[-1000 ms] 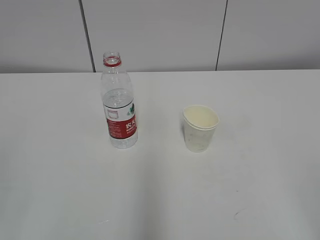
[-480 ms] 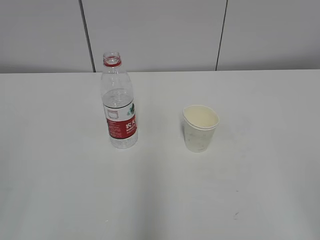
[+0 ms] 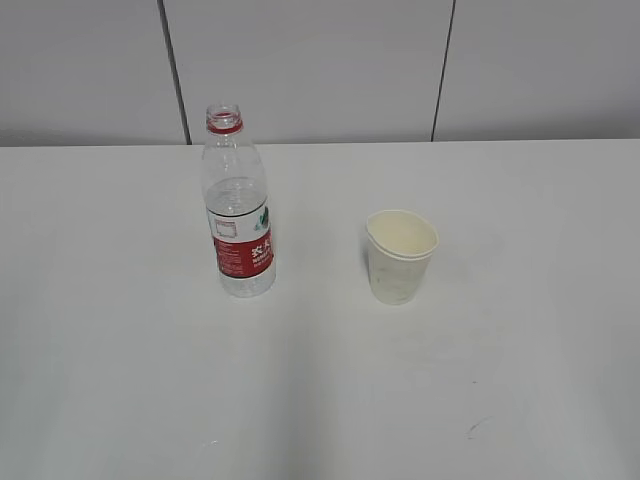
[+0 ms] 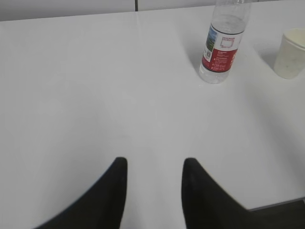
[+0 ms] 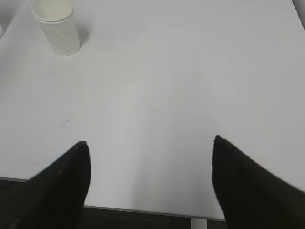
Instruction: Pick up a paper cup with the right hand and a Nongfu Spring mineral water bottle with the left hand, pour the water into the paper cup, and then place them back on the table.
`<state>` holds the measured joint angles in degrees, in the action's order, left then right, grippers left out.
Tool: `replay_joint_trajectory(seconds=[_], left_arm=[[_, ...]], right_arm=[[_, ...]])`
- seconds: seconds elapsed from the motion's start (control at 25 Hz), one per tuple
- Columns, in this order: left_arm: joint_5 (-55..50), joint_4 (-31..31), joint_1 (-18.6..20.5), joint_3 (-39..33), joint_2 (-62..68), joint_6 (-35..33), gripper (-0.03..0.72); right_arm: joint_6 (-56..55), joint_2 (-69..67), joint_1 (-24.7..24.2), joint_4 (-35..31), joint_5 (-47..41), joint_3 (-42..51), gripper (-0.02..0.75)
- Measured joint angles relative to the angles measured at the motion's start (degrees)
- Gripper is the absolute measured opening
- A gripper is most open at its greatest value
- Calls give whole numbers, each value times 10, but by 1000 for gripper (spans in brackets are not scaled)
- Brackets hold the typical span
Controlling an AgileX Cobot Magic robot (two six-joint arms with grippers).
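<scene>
The clear water bottle [image 3: 238, 215] with a red neck ring, no cap and a red-and-white label stands upright on the white table [image 3: 500, 400], left of centre. The cream paper cup [image 3: 400, 256] stands upright to its right, apart from it. Neither arm shows in the exterior view. In the left wrist view my left gripper [image 4: 155, 164] is open and empty over bare table near the front edge, with the bottle [image 4: 221, 45] far ahead to the right and the cup [image 4: 291, 52] at the right border. In the right wrist view my right gripper [image 5: 150, 143] is wide open and empty, with the cup [image 5: 57, 26] far ahead at upper left.
A grey panelled wall [image 3: 320, 60] runs behind the table's back edge. A small dark scuff [image 3: 472, 430] marks the tabletop near the front right. The table's front edge [image 5: 143, 210] lies just under the right gripper's fingers.
</scene>
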<state>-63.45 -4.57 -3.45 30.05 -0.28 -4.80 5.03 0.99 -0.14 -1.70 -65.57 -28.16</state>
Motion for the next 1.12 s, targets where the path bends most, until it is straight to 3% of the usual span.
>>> replay_joint_trajectory(seconds=[0.76, 1.0, 1.12], left_arm=[[0, -1, 0, 0, 0, 0, 258], [24, -14, 0, 7, 0, 0, 403], [27, -16, 0, 7, 0, 0, 431]], right_arm=[[0, 0, 0, 0, 0, 0, 587], [20, 0, 0, -7, 48, -9, 587], [47, 1, 0, -20, 105, 2, 587]])
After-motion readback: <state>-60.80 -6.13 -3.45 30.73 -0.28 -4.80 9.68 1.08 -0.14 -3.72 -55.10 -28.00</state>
